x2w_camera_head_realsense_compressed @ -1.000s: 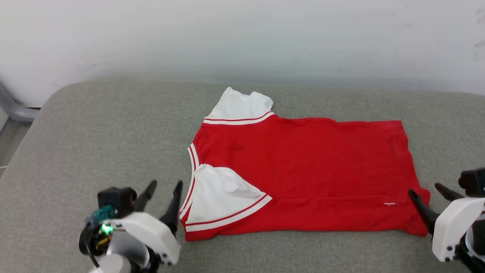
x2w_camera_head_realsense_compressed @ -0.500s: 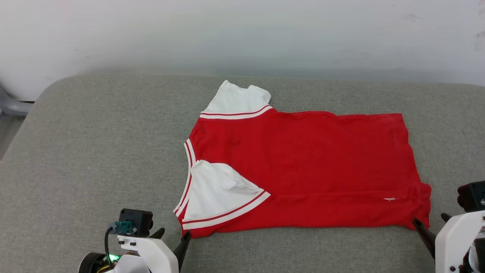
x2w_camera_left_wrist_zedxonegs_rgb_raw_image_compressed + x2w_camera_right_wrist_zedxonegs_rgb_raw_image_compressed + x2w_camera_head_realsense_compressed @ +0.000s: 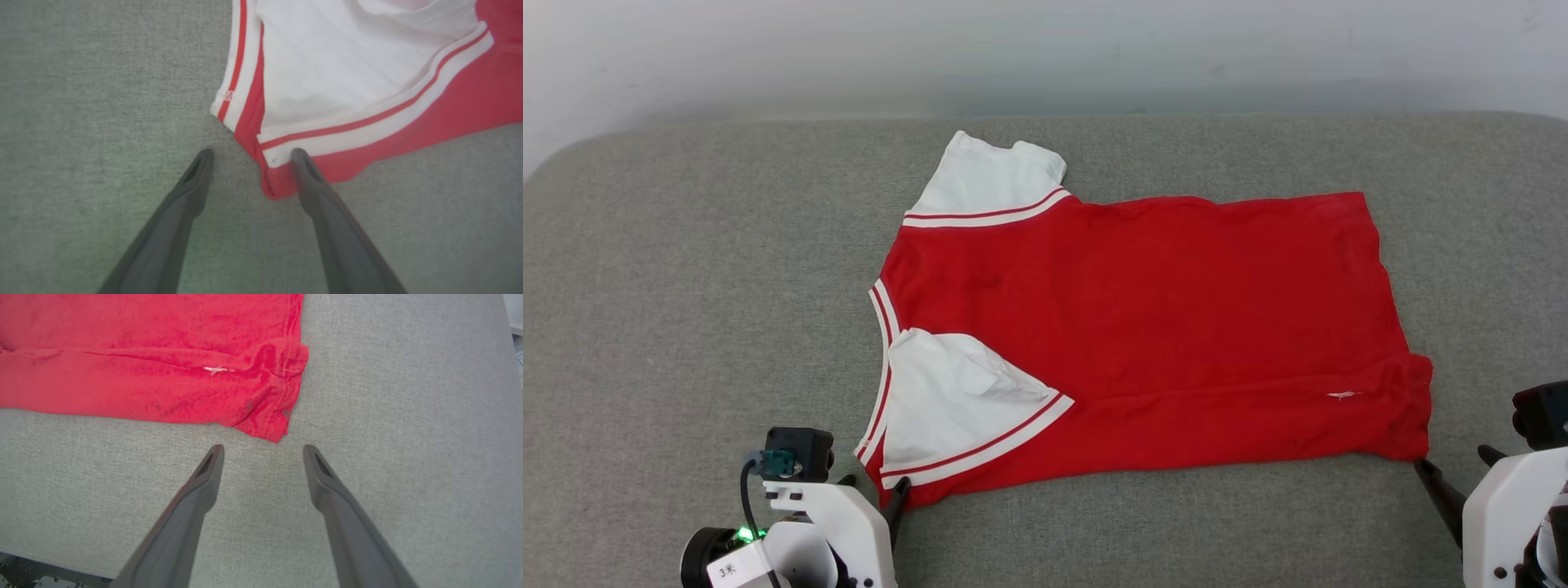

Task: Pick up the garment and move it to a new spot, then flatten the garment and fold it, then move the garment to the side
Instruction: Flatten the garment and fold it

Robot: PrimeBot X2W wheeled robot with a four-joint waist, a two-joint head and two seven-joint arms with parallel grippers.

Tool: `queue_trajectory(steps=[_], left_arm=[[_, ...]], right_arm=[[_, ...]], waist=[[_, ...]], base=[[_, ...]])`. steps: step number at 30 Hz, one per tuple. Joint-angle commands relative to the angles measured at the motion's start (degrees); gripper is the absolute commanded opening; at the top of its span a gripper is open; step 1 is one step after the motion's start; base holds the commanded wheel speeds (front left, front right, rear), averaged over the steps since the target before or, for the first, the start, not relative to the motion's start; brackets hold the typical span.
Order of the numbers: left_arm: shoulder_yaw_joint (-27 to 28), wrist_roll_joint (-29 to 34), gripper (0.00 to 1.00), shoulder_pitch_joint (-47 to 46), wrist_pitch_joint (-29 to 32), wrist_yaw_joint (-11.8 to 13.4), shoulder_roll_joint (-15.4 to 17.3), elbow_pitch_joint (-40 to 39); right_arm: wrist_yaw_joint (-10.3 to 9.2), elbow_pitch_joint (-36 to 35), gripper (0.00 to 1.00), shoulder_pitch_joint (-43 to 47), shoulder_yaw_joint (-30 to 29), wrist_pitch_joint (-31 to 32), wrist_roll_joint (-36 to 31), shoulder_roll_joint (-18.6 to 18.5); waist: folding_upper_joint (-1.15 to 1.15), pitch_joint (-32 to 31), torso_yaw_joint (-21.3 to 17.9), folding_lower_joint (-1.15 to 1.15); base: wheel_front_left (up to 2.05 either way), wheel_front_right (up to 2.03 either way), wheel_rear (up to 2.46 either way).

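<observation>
Red white-sleeved jersey shirt (image 3: pixel 1143 310): long axis left-right. Left gripper (image 3: pixel 251 155) spread, straddling near shoulder corner; right gripper (image 3: pixel 263 447) spread, hem corner just ahead of tips.

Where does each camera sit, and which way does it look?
Head view: up on the robot's head, facing forward and down at the garment spread on the grey cushion; left jaws show lower left, right jaws lower right.
Left wrist view: on the left wrist, facing along its open jaws at the white sleeve and the corner below it.
Right wrist view: on the right wrist, facing along its open jaws at the hem corner.
Shared: both wrist views and the head view show the garment's near edge.
</observation>
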Motion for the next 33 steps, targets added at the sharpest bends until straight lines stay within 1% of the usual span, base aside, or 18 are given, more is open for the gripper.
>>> queue_trajectory(steps=[1, 5, 7, 8, 9, 11, 13, 14, 15, 16, 17, 20, 22, 26, 33], left_arm=[[0.08, -0.43, 1.0, -0.42, -0.17, -0.19, -0.29, 0.88], [-0.57, -0.9, 1.0, -0.81, 0.25, -1.12, -1.06, 3.76], [-1.74, -1.4, 1.0, -0.53, 1.93, -2.02, -1.47, 5.49], [-2.37, -1.76, 0.56, -0.18, 2.79, -2.46, -1.63, 6.36], [-2.87, -2.03, 0.0, 0.12, 3.44, -2.9, -1.84, 7.14], [-3.34, -2.72, 0.0, 0.29, 2.81, -4.43, -2.51, 7.76], [-3.07, -2.69, 0.0, 0.4, 1.75, -5.35, -2.42, 8.05], [-2.69, -2.53, 0.0, 0.29, 0.88, -5.36, -2.13, 8.02], [-1.68, -2.04, 0.0, 0.09, -1.28, -4.88, -1.99, 7.24], [-1.25, -1.78, 0.0, -0.04, -2.22, -4.63, -1.7, 6.56], [-0.65, -1.62, 0.0, -0.31, -3.11, -4.29, -1.48, 5.69], [0.14, -1.36, 0.0, -0.47, -4.7, -3.71, -1.27, 2.72], [0.27, -0.85, 0.0, -0.61, -4.63, -3.01, -0.84, 0.5], [0.32, 0.02, 0.0, -0.92, -3.99, -1.52, -0.02, -3.25], [-0.2, 1.21, 0.0, -2.18, -3.4, -0.52, 0.3, -6.42]], right_arm=[[-0.05, -0.26, 1.0, -0.9, -0.02, -0.3, 0.13, -0.12], [-0.05, 0.11, 1.0, -0.61, -0.03, -0.74, -0.02, 0.27], [-0.06, 0.31, 1.0, -0.43, 0.02, -0.81, -0.15, 0.39], [-0.06, 0.42, 1.0, -0.42, 0.05, -0.9, -0.23, 0.4], [-0.06, 0.54, 1.0, -0.44, 0.08, -0.94, -0.34, 0.39], [-0.06, 0.86, 1.0, -0.57, 0.05, -1.11, -0.73, -0.01], [-0.06, 1.24, 1.0, -0.64, 0.01, -1.14, -1.16, -0.55], [-0.06, 1.41, 1.0, -0.72, -0.07, -1.23, -1.36, -0.85], [-0.05, 1.78, 1.0, -1.19, -0.39, -1.47, -1.94, -1.23], [-0.05, 2.12, 1.0, -1.37, -0.41, -1.73, -2.43, -1.7], [-0.06, 2.46, 1.0, -1.63, -0.26, -2.01, -3.15, -2.42], [-0.05, 4.68, 1.0, -2.47, -0.24, -2.68, -4.01, -2.8], [-0.06, 6.5, 1.0, -3.31, -0.27, -2.27, -4.21, -3.1], [-0.06, 11.08, 1.0, -6.05, -1.18, -1.38, -3.71, -1.93], [-0.06, 19.42, 1.0, -10.74, -1.11, -2.01, -4.15, -1.34]], waist=[[0.0, 0.53, -0.45, 0.0], [0.0, 1.3, -0.77, 0.0], [0.0, 1.53, -0.81, 0.0], [0.0, 1.58, -0.81, 0.0], [0.0, 1.57, -0.79, 0.0], [0.0, 1.21, -0.6, 0.0], [0.0, 0.53, -0.33, 0.0], [0.0, 0.07, -0.14, 0.0], [0.0, -0.82, 0.24, 0.0], [0.0, -1.17, 0.46, 0.0], [0.0, -1.41, 0.73, 0.0], [0.0, -1.86, 1.5, 0.0], [0.0, -1.93, 2.07, 0.0], [0.0, -1.15, 3.09, 0.0], [0.0, 1.14, 4.73, 0.0]], base=[[0.0, 0.0, 0.0], [0.0, 0.0, 0.0], [0.0, 0.0, 0.0], [0.0, 0.0, 0.0], [0.0, 0.0, 0.0], [0.0, 0.0, 0.0], [0.0, 0.0, 0.0], [0.0, 0.0, 0.0], [0.0, 0.0, 0.0], [0.0, 0.0, 0.0], [0.0, 0.0, 0.0], [0.0, 0.0, 0.0], [0.0, 0.0, 0.0], [0.0, 0.0, 0.0], [0.0, 0.0, 0.0]])
